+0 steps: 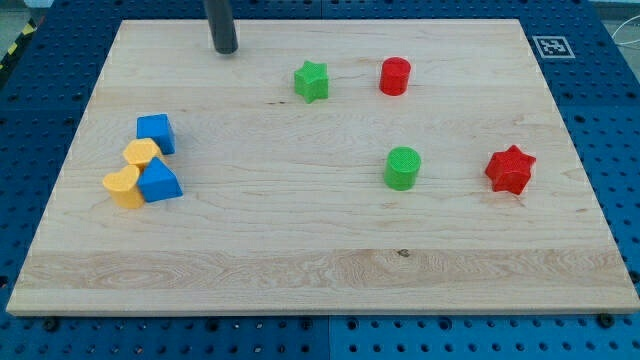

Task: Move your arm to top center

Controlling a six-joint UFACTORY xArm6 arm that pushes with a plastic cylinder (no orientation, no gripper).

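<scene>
My tip (225, 48) rests on the wooden board (320, 270) near the view's top, left of centre. A green star (311, 81) lies to its right, and a red cylinder (395, 76) further right. A green cylinder (403, 168) and a red star (510, 169) sit on the right half of the board. At the view's left, a blue cube (156, 132), a yellow block (141, 153), a second yellow block (124, 186) and a blue block (160, 181) form a tight cluster. The tip touches no block.
A black-and-white marker tag (551, 46) is at the board's top right corner. Blue perforated table (620, 150) surrounds the board on all sides.
</scene>
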